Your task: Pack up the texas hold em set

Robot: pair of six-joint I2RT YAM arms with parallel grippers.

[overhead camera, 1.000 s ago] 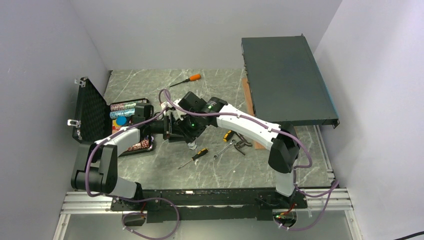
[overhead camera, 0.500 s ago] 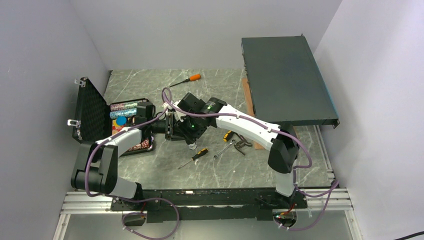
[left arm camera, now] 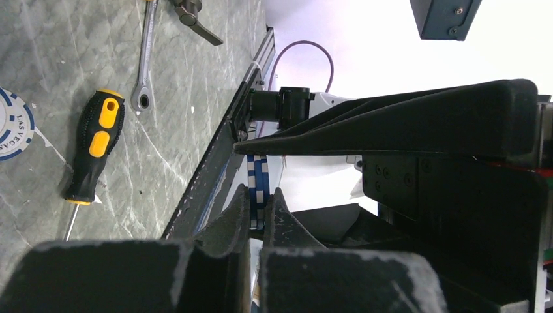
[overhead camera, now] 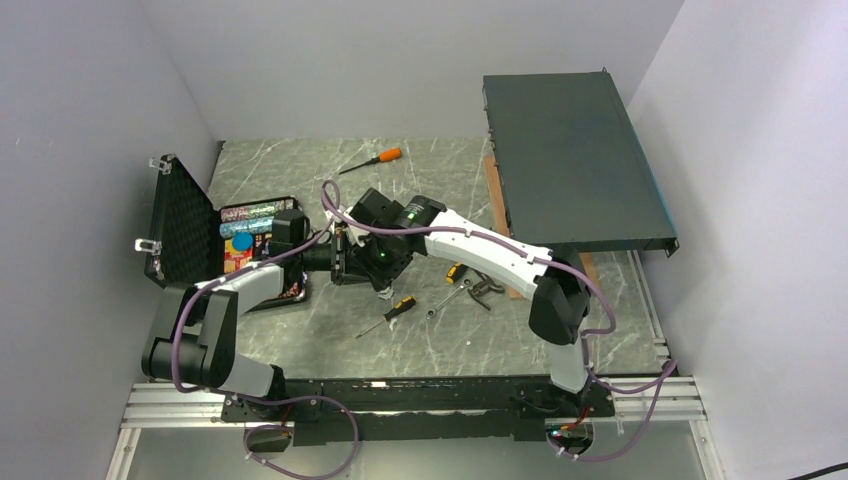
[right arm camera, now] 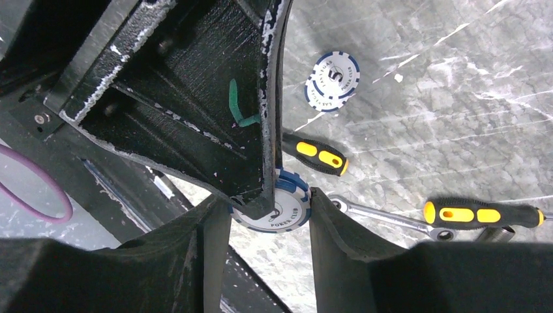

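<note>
Both claws are on one small stack of chips: your left claw point(left arm camera: 261, 207) is pinched together on the flat faces of the blue-and-white stack point(right arm camera: 287, 207), and your right claw point(right arm camera: 267, 199) looks clamped on the same stack across its rim, fingers partway apart with the stack filling the gap. The stack hangs in the air above the tabletop point(right arm camera: 456, 98), right at the fingertips of both claws, which are meshed at a cross angle with a left finger sitting between the right fingers. The case point(overhead camera: 183, 222) stands open well behind the left claw's wrist, rows of chips in its base. Main risk, as a judgement: a double grip. If you pull the left claw back before the right claw lets go, the stack gets levered, twists out and drops. The left pinch looks shallow, with much of the stack sticking out past the fingertips, so a jerk or a fast swing toward the case could slip it. With the fingers interleaved, any sideways move before they separate can knock claw on claw. A dropped chip would land below the claws among the yellow-handled screwdriver point(right arm camera: 315, 154) and wrench point(right arm camera: 378, 218), may roll, and would be awkward to pick up flat. Two overlapping loose chips lie face up on the tabletop beyond the right claw's tips, not yet packed.
</note>
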